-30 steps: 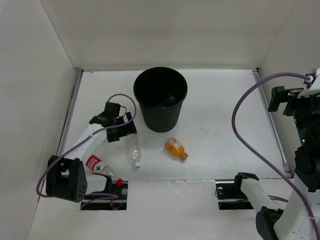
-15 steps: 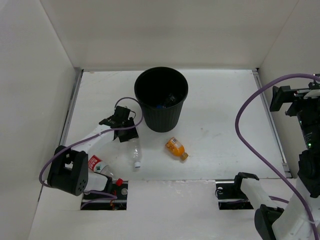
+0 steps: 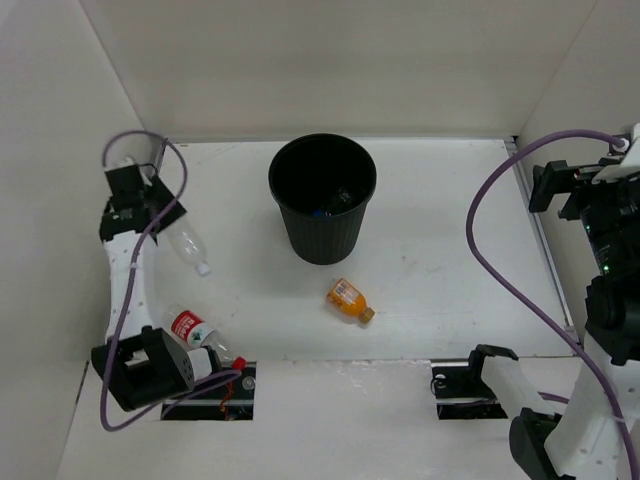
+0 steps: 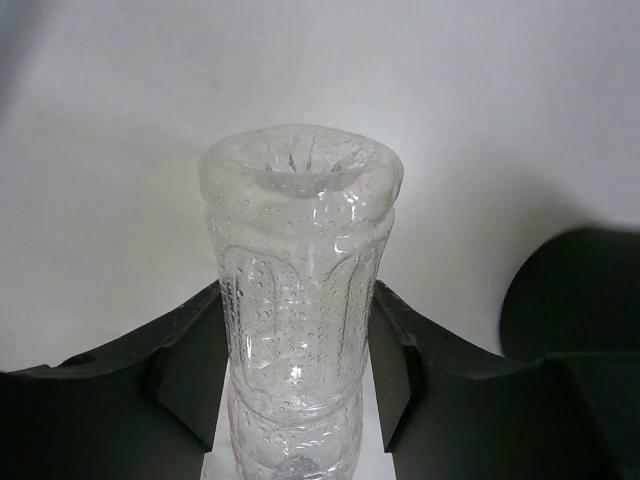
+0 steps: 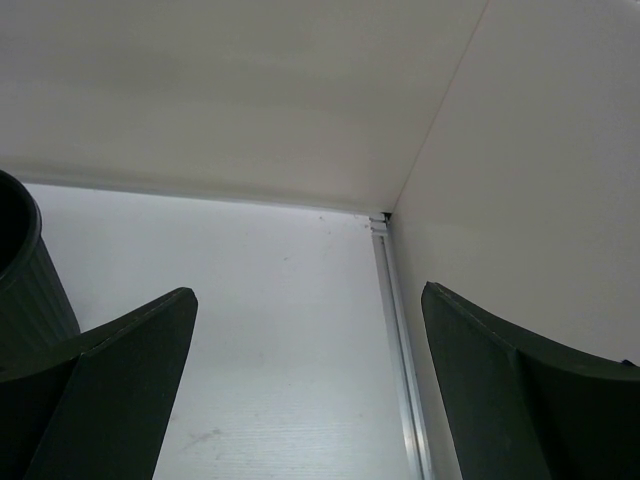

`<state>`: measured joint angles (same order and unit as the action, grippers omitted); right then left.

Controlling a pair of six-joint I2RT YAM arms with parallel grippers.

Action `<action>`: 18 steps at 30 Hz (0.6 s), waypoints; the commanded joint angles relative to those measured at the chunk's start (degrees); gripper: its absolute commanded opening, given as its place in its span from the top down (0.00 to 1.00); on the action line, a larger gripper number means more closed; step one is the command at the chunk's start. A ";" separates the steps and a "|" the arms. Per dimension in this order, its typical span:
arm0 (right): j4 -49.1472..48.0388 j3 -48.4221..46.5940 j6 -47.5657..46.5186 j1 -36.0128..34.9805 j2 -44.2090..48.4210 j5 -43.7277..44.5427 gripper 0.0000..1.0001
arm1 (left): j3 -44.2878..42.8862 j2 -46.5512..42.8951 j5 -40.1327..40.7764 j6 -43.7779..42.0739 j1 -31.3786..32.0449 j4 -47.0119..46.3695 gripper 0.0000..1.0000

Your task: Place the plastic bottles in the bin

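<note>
**Left gripper** [image 4: 297, 292]. Closed on the clear bottle [image 3: 185, 247], with a finger pressed to each flank. It appears lifted off the table [image 3: 440, 240], close by the left wall.
- Bottle: thin clear plastic, ribbed and beaded with droplets.
- One blunt, dimpled end rises past the fingers.
- The white cap [image 3: 203, 268] is at the other end, pointing away from the gripper.

**Bin** [image 3: 322, 240]. Round and black, with a fluted wall tapering to the base and an open mouth. It stands well apart, to the right of the loaded gripper. Something with a blue glint lies inside; I cannot make out what.

**Orange bottle** [image 3: 348, 298]. Squat, lying on its side on the table. It is past the bin's foot from the left gripper.

**Red-labelled bottle** [image 3: 195, 333]. On its side, red-capped, down by the left arm's base, well under the raised gripper.

**Right gripper** [image 5: 308, 292]. Fingers spread wide with nothing between them. It hangs by the right wall, with the bin off to its left.

**Step in hand, as I judge it.** The clear bottle is being carried away from the bin, toward the left wall.
- Next move: raise the bottle a little higher by the left wall, then part the fingers.
- The slick, light plastic may pivot in the grip.
</note>
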<state>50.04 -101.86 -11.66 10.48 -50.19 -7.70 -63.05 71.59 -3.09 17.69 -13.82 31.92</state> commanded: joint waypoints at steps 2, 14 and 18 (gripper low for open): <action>-8.46 3.50 2.78 -0.15 -0.25 -2.13 0.00 | -15.23 -3.92 -9.26 -2.67 -5.29 -6.22 0.93; -12.78 19.85 4.36 -1.73 2.73 -4.69 0.00 | -31.33 3.10 -32.41 7.00 17.09 -35.69 0.88; -12.69 22.14 4.45 -1.73 4.49 -5.04 0.00 | -36.26 9.16 -32.50 6.13 26.15 -36.32 0.88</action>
<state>41.76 -79.77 -8.43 9.28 -48.21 -11.55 -95.18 78.02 -32.56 23.09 8.40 1.10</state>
